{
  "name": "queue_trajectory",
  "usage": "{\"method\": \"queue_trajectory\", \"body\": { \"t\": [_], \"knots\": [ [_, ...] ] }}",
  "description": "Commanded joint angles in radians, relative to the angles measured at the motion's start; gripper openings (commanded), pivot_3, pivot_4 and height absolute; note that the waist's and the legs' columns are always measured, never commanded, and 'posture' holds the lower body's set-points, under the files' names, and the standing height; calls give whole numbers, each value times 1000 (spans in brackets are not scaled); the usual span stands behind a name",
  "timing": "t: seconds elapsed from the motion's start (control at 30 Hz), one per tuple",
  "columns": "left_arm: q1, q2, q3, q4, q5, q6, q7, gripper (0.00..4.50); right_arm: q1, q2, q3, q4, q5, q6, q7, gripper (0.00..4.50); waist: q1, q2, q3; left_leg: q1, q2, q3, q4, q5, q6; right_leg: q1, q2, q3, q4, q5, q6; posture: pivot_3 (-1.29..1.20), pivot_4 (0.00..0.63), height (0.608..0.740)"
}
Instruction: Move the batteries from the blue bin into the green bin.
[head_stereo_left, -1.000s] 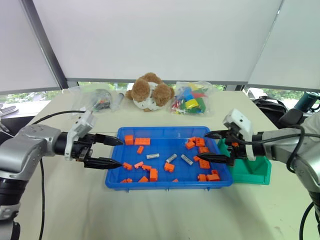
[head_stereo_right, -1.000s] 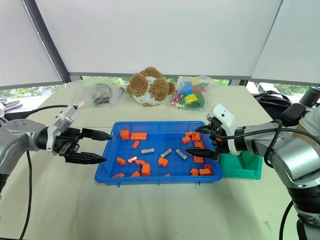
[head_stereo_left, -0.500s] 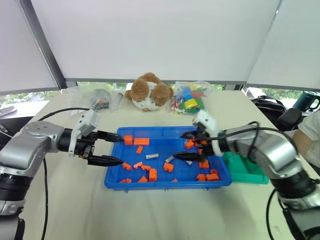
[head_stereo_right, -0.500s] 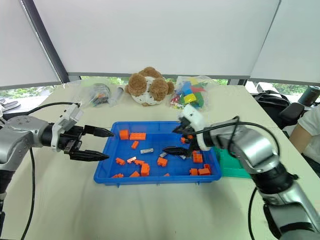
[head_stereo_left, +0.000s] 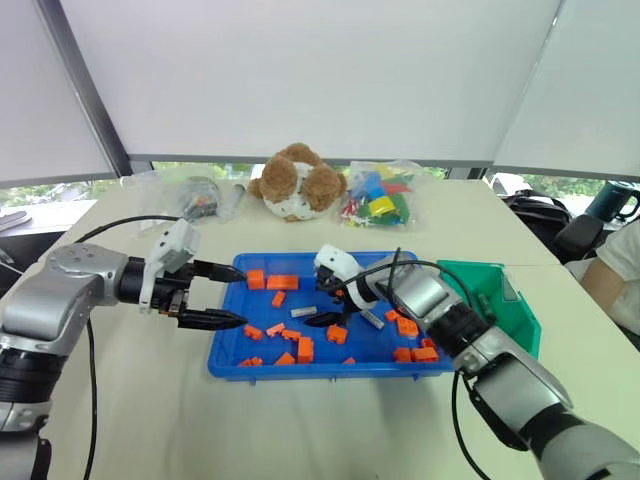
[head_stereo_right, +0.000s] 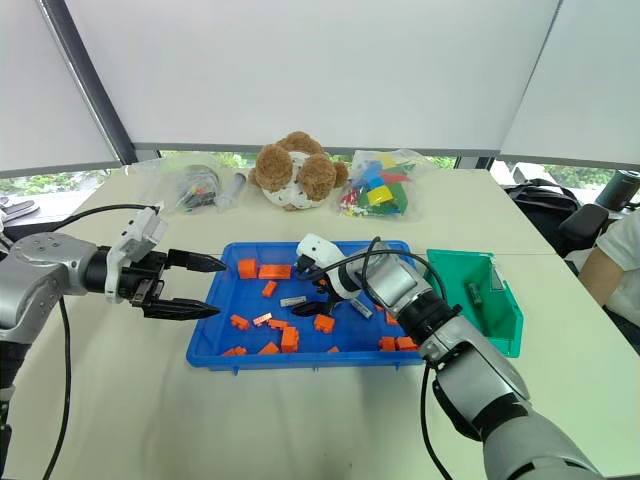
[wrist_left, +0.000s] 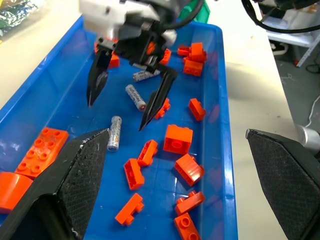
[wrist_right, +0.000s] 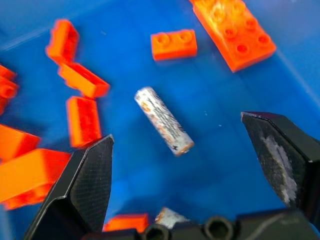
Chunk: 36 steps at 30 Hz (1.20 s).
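The right gripper (wrist_left: 127, 97) hangs inside the blue bin (head_stereo_left: 235, 362), its two black fingers (wrist_right: 85, 185) spread wide apart and holding nothing. Its own wrist view looks straight down between them at one battery (wrist_right: 163, 120) lying bare on the blue floor, clear of both fingers, with orange bricks (wrist_right: 82, 120) scattered beside it and the end of a second silver cylinder (wrist_right: 170, 218) just showing near the base of the fingers.

The left wrist view gives what the right one cannot: all three batteries (wrist_left: 136, 96) together in the middle of the tray. One lies between the right gripper's fingertips, one (wrist_left: 145, 75) sits just behind them near a cluster of bricks, and one (wrist_left: 114, 133) rests closer to the left gripper. None is touched.

The left gripper (head_stereo_left: 215, 296) hovers over the tray's left rim, its fingers (wrist_left: 82, 185) also wide apart and empty, pointing across toward the right gripper.

The head views add the surroundings. The green bin (head_stereo_right: 478, 310) stands on the worktop (head_stereo_right: 300, 420) just beside the tray's right end, with a small dark object (head_stereo_right: 474, 291) inside that I cannot identify. Beyond the tray lie a brown plush toy (head_stereo_left: 298, 184), a clear bag of coloured blocks (head_stereo_left: 378, 198) and another clear bag (head_stereo_left: 197, 198).
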Motion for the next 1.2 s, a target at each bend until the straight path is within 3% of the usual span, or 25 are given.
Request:
{"method": "queue_trajectory", "body": {
  "t": [0.03, 0.17, 0.27, 0.5, 0.73, 0.9, 0.97, 1.03, 1.2],
  "knots": [
    [-2, 6, 33, -40, -15, 1, 16, 4500, -53, 39, -11, 105, -62, -74, 6, 4411, -8, 0, 0, 0, 0, 0, 0, 0, 0, 0, 0, 0, 0, 0, 0, 0, 150, 733],
    [0, 3, 29, -47, -11, -4, 25, 4500, -64, 73, -11, 188, -110, -118, 31, 4411, -27, 0, 0, 1, 0, 0, 0, 0, 0, 0, 0, 0, 2, 0, 0, 0, 150, 733],
    [4, 6, 30, -49, -10, -10, 27, 4500, -61, 89, -19, 210, -128, -130, 49, 3652, -33, 0, 0, 1, 0, -1, 0, 0, 0, 0, 0, 0, 2, 0, 0, 0, 150, 733],
    [9, 10, 32, -43, -8, -18, 27, 4500, -49, 107, -55, 169, -144, -107, 67, 159, -34, 0, 0, 2, 0, -1, -1, 0, -1, 0, 0, 0, 3, 0, 0, 0, 150, 733],
    [18, 4, 28, -40, -7, -27, 26, 4500, 54, -20, -173, -203, -70, 117, 99, 159, -29, 0, 0, 1, 0, -1, 0, 0, -1, 0, 0, -1, 3, 0, 0, 0, 150, 733],
    [13, 0, 20, -26, -3, -35, 20, 4500, 121, -95, -181, -386, -62, 183, 102, 159, -32, 0, 0, 1, 0, -1, 0, 0, -1, 0, 0, -1, 2, 0, 0, 0, 150, 733],
    [5, 0, 16, -16, -1, -35, 17, 4500, 114, -85, -186, -399, -47, 185, 110, 656, -35, 0, 0, 2, 0, -1, -1, 0, -1, 0, 0, -1, 2, 0, 0, 0, 150, 733],
    [-4, 4, 17, -9, -1, -31, 13, 4500, 86, -61, -181, -370, -44, 156, 116, 1457, -35, 0, 0, 2, 0, -1, -1, 0, -1, 0, 1, -1, 3, 0, 0, 0, 150, 733],
    [-10, 26, 27, -14, -4, -13, 9, 4500, -11, 14, -160, -165, -74, 21, 108, 4040, -32, 0, 0, 2, 0, 0, -1, 0, -1, 0, 0, -1, 2, 0, 0, 0, 150, 733]
  ]
}}
